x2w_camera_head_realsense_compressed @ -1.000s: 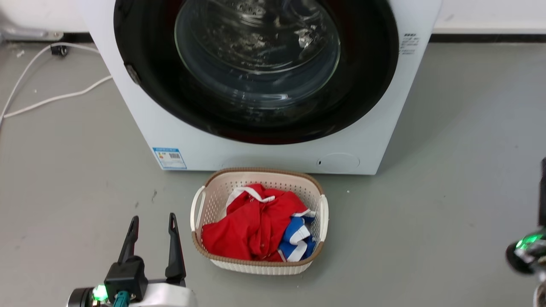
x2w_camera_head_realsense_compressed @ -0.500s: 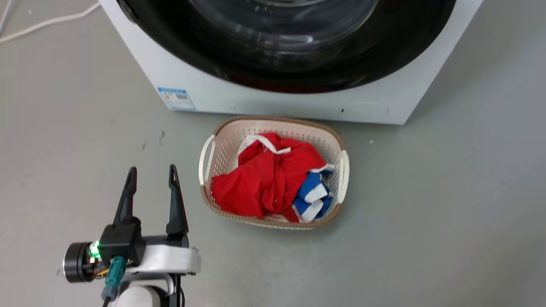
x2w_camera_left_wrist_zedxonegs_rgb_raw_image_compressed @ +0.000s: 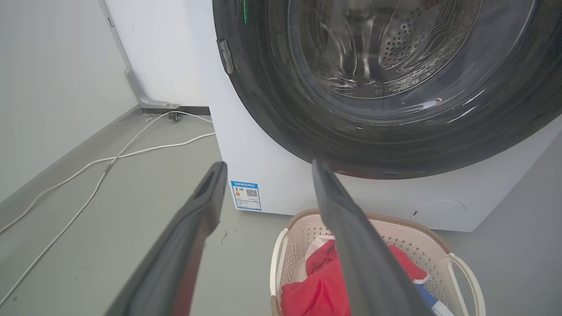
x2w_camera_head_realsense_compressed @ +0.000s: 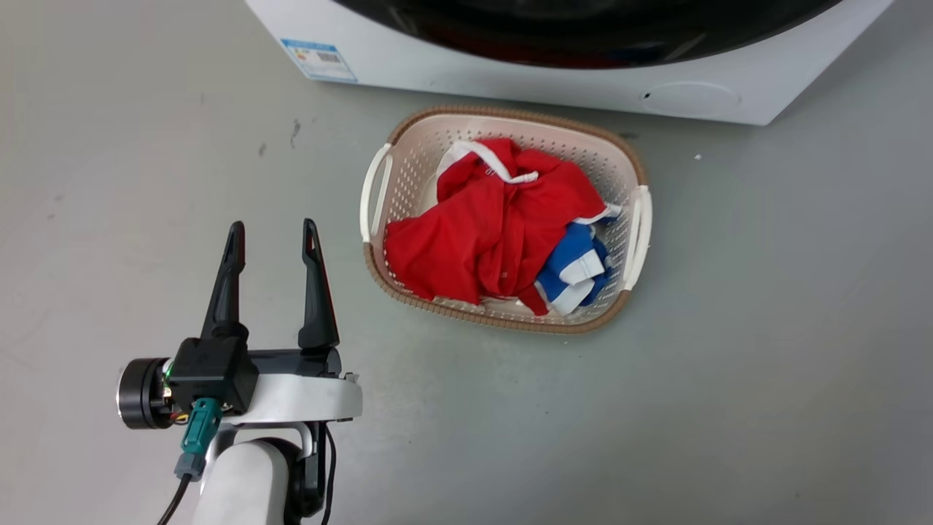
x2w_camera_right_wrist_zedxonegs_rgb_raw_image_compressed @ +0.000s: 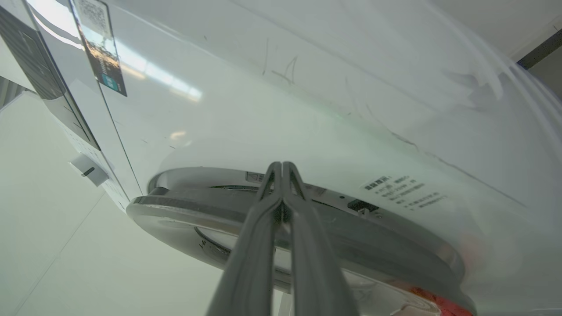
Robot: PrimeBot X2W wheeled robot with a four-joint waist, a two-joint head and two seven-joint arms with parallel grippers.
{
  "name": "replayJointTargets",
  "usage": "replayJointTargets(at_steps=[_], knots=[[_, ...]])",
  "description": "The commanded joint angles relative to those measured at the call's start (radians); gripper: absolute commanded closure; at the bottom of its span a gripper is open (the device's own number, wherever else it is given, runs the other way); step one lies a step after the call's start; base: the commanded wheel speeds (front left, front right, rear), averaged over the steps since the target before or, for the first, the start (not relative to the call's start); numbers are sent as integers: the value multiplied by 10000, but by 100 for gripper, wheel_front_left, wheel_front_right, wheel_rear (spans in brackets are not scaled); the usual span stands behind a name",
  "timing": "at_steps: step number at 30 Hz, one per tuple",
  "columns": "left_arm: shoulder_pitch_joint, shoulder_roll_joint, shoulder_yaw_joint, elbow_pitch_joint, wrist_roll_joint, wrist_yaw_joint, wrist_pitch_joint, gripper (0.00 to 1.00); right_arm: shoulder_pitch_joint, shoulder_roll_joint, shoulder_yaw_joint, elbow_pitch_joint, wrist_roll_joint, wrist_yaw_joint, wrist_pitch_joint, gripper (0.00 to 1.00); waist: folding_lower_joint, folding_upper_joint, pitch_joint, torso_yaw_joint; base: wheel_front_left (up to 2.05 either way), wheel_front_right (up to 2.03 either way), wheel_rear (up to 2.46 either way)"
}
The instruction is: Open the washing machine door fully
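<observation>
Left gripper (x2w_camera_head_realsense_compressed: 272,226): two long black tapered fingers (x2w_camera_head_realsense_compressed: 315,292), each with a small slot near the tip, mounted on a black block housing (x2w_camera_head_realsense_compressed: 213,368). Side cylinder (x2w_camera_head_realsense_compressed: 138,392) is black with a silver ring. Teal connector (x2w_camera_head_realsense_compressed: 198,430) carries a black cable (x2w_camera_head_realsense_compressed: 172,502). Forearm shell (x2w_camera_head_realsense_compressed: 248,481) is glossy white. Right gripper (x2w_camera_right_wrist_zedxonegs_rgb_raw_image_compressed: 281,166): fingers smooth, dark grey.

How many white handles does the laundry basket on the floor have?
2. One handle is on the left end of the basket, the other handle on its right end, in the head view.
</observation>
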Motion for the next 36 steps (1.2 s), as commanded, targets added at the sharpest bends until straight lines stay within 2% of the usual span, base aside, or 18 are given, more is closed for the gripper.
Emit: replayJointTargets(at_steps=[1, 7, 18, 24, 36], knots=[[-128, -2, -22, -53, -36, 37, -25, 0, -240, -99, 102, 63, -119, 4, 78, 100, -3, -1, 233, 178, 0, 0, 0], [-339, -2, -186, -99, -138, 173, -27, 0, -1461, -349, 986, 667, -734, 4, 778, 100, -3, -1, 680, 416, 0, 0, 0], [-528, -2, -337, -94, -282, 260, -27, 0, -2069, -252, 1892, 837, -1241, 4, 1491, 100, -3, -1, 968, 570, 0, 0, 0], [-455, -4, -322, 1, -325, 275, -27, 0, -1545, -61, 2222, 306, -1008, 27, 1842, 100, -3, -1, 822, 522, 0, 0, 0], [-251, 1, -98, 34, -108, 147, -27, 0, 600, -31, 2563, -1399, -361, 20, 2213, 100, -3, -1, 384, 130, 0, 0, 0]])
